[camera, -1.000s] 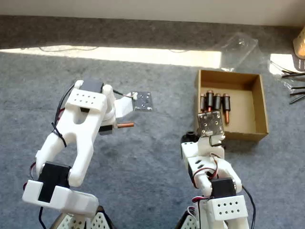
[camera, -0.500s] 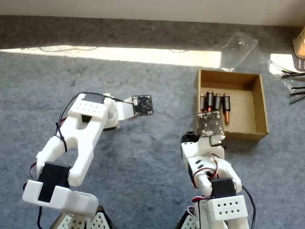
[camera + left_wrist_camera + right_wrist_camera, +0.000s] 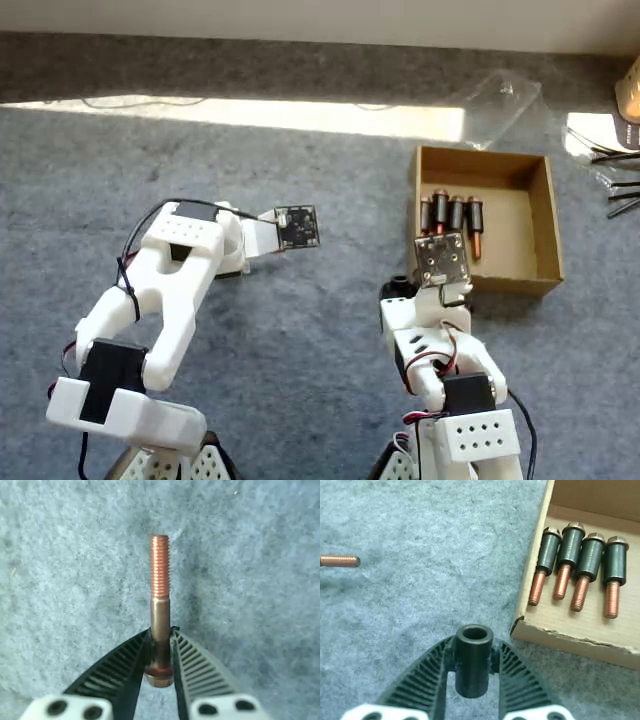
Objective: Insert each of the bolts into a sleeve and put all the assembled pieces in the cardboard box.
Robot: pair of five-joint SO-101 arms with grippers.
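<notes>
My left gripper [image 3: 160, 647] is shut on the head end of a copper bolt [image 3: 160, 595], whose threaded tip points away over the grey carpet. In the high view the left arm [image 3: 180, 270] is left of centre. Between the fingers of my right gripper [image 3: 472, 650], which is shut, stands a black sleeve [image 3: 472, 660] with its open bore facing up. That bolt's tip [image 3: 340, 560] also shows far off in the right wrist view. The cardboard box [image 3: 545, 215] lies just beyond the right arm [image 3: 440, 330] and holds several assembled pieces [image 3: 580, 565] side by side.
A clear plastic bag [image 3: 500, 100] lies behind the box. Black cables [image 3: 620, 190] show at the right edge. Grey carpet [image 3: 330, 330] stretches between the two arms, and the box's near wall [image 3: 570, 635] is close to the right gripper.
The left wrist has turned and shifted slightly right; the bolt that stuck out below its camera plate in the high view is now hidden under it. The right arm has not moved.
</notes>
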